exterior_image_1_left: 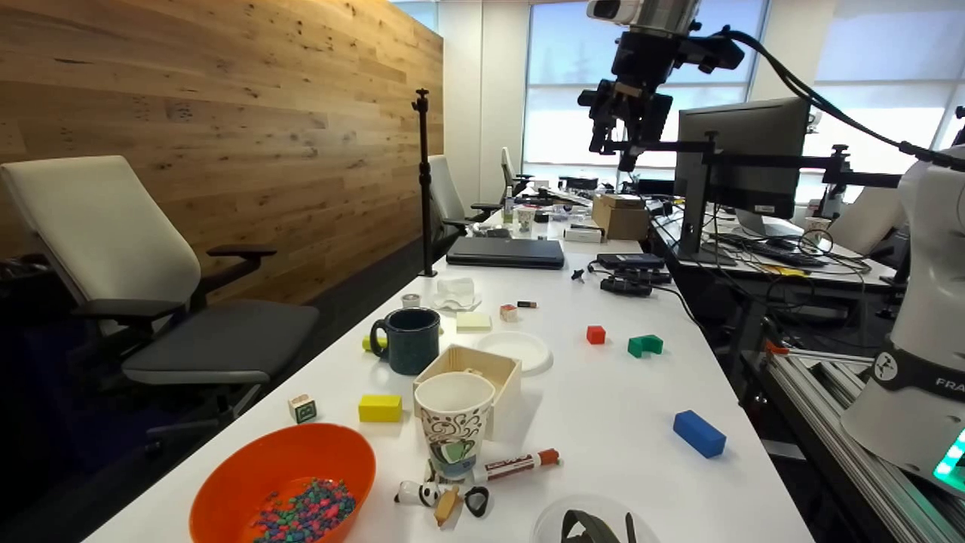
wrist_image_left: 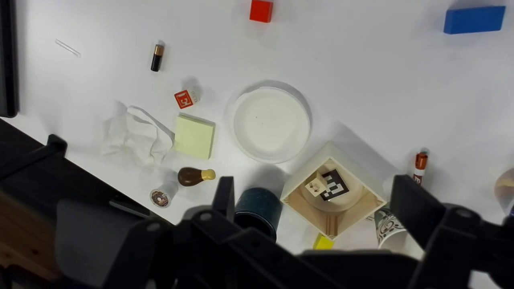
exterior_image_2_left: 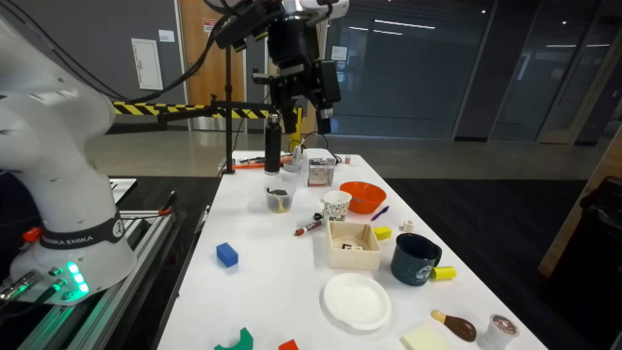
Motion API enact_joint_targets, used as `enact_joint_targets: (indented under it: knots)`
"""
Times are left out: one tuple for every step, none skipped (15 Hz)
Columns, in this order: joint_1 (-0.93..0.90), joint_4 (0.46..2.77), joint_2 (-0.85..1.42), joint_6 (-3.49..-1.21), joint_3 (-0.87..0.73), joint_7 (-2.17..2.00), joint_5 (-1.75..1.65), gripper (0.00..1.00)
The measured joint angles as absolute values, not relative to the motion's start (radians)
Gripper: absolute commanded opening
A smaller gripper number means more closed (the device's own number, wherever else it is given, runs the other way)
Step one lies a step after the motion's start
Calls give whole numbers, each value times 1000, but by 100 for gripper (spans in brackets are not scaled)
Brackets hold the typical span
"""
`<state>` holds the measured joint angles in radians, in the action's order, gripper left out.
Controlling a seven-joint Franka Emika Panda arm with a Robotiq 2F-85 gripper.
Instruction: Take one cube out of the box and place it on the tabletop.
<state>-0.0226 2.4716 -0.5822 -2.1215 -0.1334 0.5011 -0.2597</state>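
Observation:
The pale wooden box (exterior_image_1_left: 507,392) stands on the white tabletop (exterior_image_1_left: 603,407). It also shows in an exterior view (exterior_image_2_left: 354,261) and in the wrist view (wrist_image_left: 351,164), open side up. In the wrist view a small light wooden cube (wrist_image_left: 315,186) with a printed face lies inside, beside a flat-looking black-and-white marker square (wrist_image_left: 337,183). In an exterior view the box's contents (exterior_image_2_left: 352,247) show only in part. My gripper (exterior_image_1_left: 614,153) hangs high above the table, fingers pointing down; it also shows in an exterior view (exterior_image_2_left: 307,127). In the wrist view its fingers (wrist_image_left: 313,182) are wide apart with nothing between them.
A dark mug (wrist_image_left: 259,204) and a patterned paper cup (wrist_image_left: 389,226) stand close beside the box. A white plate (wrist_image_left: 271,124), a yellow block (wrist_image_left: 323,242) and a marker pen (wrist_image_left: 420,166) are near it. An orange bowl (exterior_image_2_left: 367,192) and blue block (exterior_image_2_left: 227,254) are farther off.

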Motion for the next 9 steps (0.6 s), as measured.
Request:
enact_joint_targets:
  knots:
    - [-22,2472,-581,-2121,-134,501,-260,100]
    - [-22,2472,-581,-2121,-133,501,-260,100]
    - [-23,2473,-582,-2121,-133,500,-259,100]
    - [-23,2475,-582,-2122,-133,487,-247,100]
    - [-24,2475,-579,-2123,-132,456,-223,100]
    - [-28,2475,-573,-2131,-127,415,-193,100]
    - [-31,2474,-563,-2150,-117,370,-164,100]
    - [-32,2471,-548,-2170,-103,320,-136,100]
    - [-33,2466,-530,-2194,-86,268,-111,100]
